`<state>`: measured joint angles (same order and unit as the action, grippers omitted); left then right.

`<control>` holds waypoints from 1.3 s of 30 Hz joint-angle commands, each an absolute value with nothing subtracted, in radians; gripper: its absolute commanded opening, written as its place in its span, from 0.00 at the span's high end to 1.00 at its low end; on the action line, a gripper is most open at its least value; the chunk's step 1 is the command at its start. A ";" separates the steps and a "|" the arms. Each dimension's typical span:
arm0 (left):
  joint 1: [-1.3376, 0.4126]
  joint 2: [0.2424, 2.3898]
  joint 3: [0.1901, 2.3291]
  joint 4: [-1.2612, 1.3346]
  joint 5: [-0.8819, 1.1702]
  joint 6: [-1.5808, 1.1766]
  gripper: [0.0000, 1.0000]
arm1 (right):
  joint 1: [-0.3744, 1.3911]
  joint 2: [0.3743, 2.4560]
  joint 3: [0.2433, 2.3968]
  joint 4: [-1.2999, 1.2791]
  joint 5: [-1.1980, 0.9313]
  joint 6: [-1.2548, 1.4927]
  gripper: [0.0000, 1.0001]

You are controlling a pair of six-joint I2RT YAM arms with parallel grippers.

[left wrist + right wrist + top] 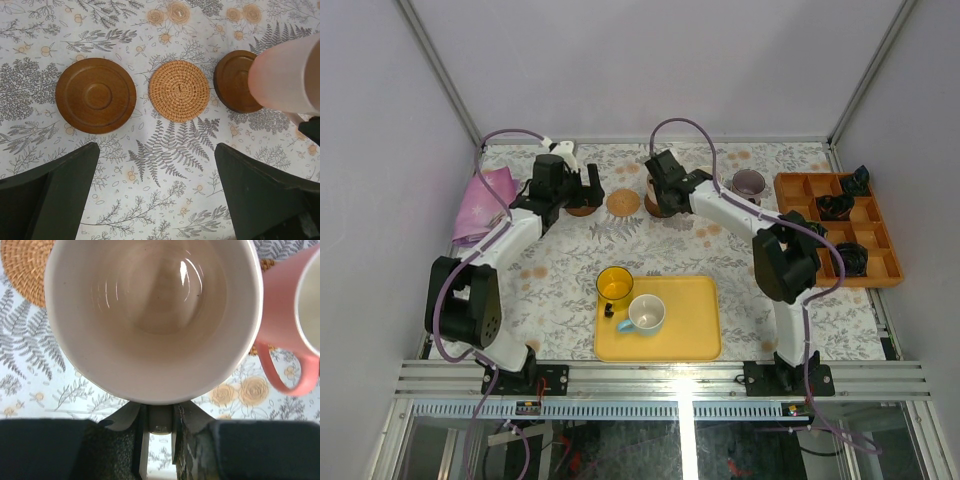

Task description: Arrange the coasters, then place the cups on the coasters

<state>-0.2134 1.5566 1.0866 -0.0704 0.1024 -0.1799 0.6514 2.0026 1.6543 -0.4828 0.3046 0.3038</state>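
At the far middle, the right gripper [160, 420] pinches a pink cup [150, 315] by the rim over a dark brown coaster [232, 82], seemingly to seat it; the left gripper [157, 162] hangs wide open.

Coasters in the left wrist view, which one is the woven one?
The tan woven coaster in the middle. The left brown coaster and the right brown coaster flanking it are smooth dark discs.
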 commanded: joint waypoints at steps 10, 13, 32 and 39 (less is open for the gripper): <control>-0.215 1.651 1.204 -0.077 0.102 -0.133 0.00 | 0.595 2.158 1.919 -0.473 0.291 0.302 1.00; -0.214 1.661 1.211 -0.084 0.103 -0.125 0.00 | 0.592 2.168 1.920 -0.479 0.277 0.317 1.00; -0.215 1.670 1.194 -0.086 0.101 -0.121 0.00 | 0.591 2.163 1.861 -0.516 0.221 0.380 1.00; -0.215 1.672 1.190 -0.086 0.103 -0.121 0.00 | 0.591 2.159 1.844 -0.517 0.232 0.388 1.00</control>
<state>-0.2134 1.6615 1.1805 -0.1032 0.0940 -0.1402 0.5926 2.1933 1.8385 -0.5503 0.2157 0.3710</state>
